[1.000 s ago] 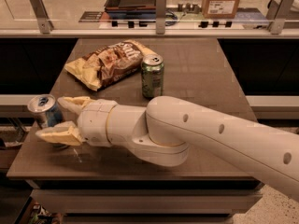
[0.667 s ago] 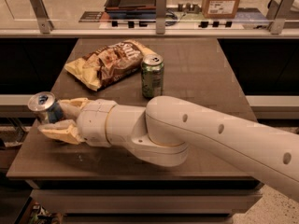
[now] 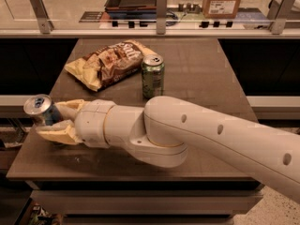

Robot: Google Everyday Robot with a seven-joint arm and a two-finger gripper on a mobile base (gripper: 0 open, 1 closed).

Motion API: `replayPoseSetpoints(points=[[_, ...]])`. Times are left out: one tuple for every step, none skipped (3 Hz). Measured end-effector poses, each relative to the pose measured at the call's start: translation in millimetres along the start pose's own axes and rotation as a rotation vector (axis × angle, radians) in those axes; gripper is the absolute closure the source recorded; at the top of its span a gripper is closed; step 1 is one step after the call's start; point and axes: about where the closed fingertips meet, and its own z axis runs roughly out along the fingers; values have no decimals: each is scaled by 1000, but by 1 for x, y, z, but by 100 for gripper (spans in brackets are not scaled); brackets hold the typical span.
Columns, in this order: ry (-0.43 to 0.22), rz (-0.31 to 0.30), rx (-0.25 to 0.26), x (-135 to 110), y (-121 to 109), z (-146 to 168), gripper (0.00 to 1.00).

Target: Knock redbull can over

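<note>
Silver-topped redbull can stands at the desk's near-left edge, upright, not yet tipped. My hand pinches it, one finger on each side. Step in hand: closing the grip on the can. Next, I judge, a sideways push to lay it down, well apart from the green can and chip bag.

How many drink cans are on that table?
2. The redbull can stands upright at the table's left edge, at the claw; the green can stands upright mid-table beside the chip bag. The arm might hide more.
</note>
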Motion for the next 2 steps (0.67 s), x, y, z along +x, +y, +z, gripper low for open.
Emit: replayPoseSetpoints(points=[[28, -11, 2, -4, -5, -9, 100], [93, -68, -29, -21, -6, -22, 100]])
